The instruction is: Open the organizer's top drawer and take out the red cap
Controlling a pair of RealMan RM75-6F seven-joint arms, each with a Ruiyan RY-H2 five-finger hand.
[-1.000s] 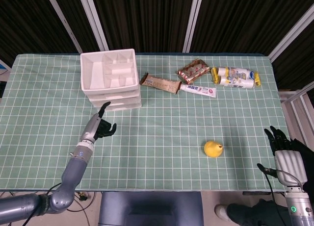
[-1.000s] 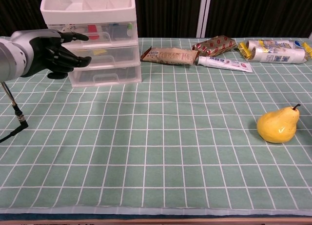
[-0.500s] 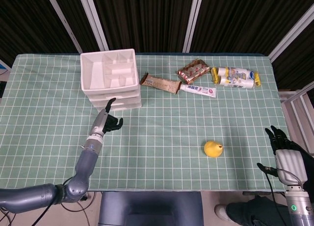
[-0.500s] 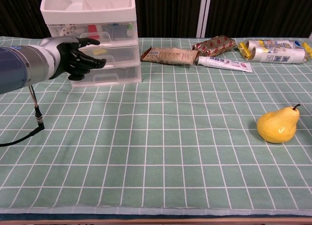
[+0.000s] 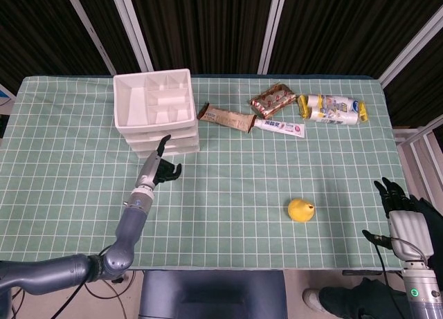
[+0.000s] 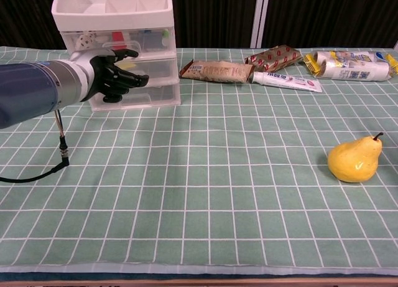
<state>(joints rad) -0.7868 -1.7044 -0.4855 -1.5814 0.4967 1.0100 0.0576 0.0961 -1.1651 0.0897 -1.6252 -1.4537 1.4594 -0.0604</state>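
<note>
The white three-drawer organizer [image 5: 156, 110] [image 6: 118, 25] stands at the back left, all drawers pushed in. Its clear top drawer [image 6: 146, 39] shows small coloured items, one of them red [image 6: 119, 37]; I cannot tell whether that is the cap. My left hand [image 5: 160, 170] [image 6: 112, 73] hovers just in front of the drawers, fingers spread and holding nothing, thumb raised toward the top drawer. My right hand [image 5: 400, 208] hangs off the table's right front edge, fingers apart and empty; the chest view does not show it.
A yellow pear [image 5: 301, 210] [image 6: 355, 159] lies at the right front. Behind it sit a brown snack bar [image 5: 226, 118], a red-brown packet [image 5: 273, 99], a toothpaste tube [image 5: 279, 127] and a yellow-white package [image 5: 333, 108]. A cable [image 6: 43, 165] trails from my left arm.
My left hand has travelled forward and to the right, closing on the organizer's front. The right hand stayed put and the drawers remain shut.
</note>
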